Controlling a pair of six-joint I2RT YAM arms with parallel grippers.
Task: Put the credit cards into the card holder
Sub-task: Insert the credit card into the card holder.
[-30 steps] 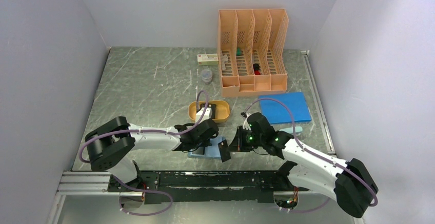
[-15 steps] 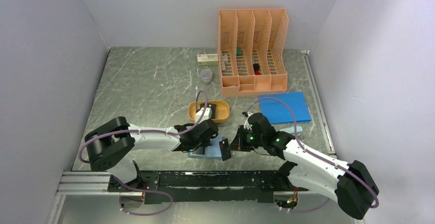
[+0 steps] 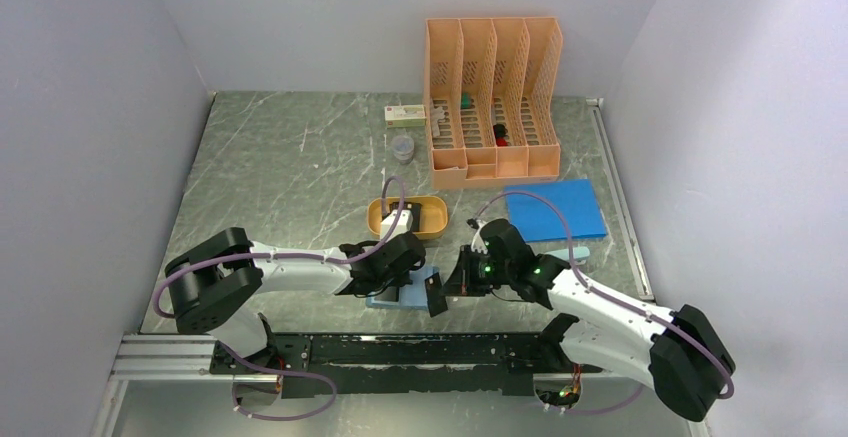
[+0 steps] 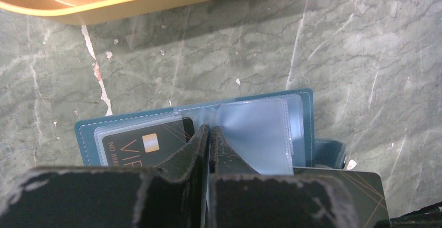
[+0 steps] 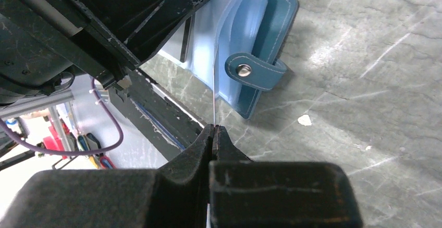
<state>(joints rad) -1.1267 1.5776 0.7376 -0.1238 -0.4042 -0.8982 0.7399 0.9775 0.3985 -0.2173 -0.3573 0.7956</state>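
Pinching a thin dark rectangular credit card (image 3: 437,297) by one edge, the right gripper (image 5: 213,129) has its fingers pressed together just right of the small teal-blue leather-like card holder (image 5: 276,24). The holder lies open on the grey marbled table (image 5: 365,82), near the front edge. The left gripper (image 4: 208,131) is pressed shut too - it seems to nip a clear pocket leaf. To insert well, I think the card must come flat, in line with the pocket mouth. One card (image 4: 140,144) sits in the left half. Which mouth is open is hard to see - the left gripper's dark fingers are in the way.
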